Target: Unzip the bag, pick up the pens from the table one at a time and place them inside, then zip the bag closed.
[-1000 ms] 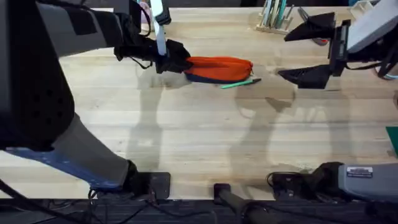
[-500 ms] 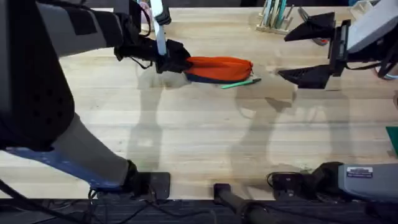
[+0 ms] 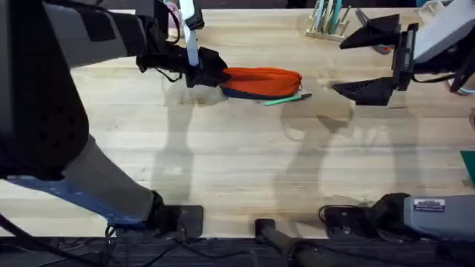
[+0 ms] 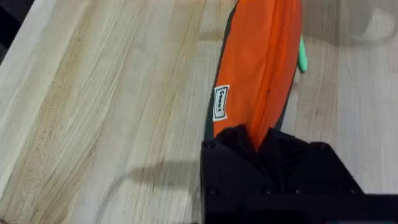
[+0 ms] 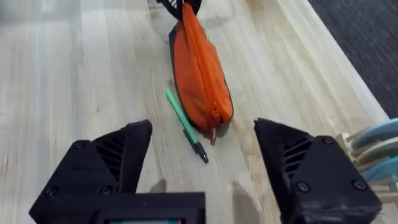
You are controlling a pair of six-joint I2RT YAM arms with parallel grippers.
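The orange bag lies lengthwise on the table toward the back, its navy band facing the near side. My left gripper is shut on the bag's left end; in the left wrist view the orange fabric runs straight into the black fingers. A mint-green pen lies along the bag's near side, also seen as a pen beside the bag in the right wrist view. My right gripper hovers wide open to the right of the bag, holding nothing.
A holder of pale sticks stands at the back right, near the right gripper. A teal object pokes in at the right edge. The table's near half is bare wood.
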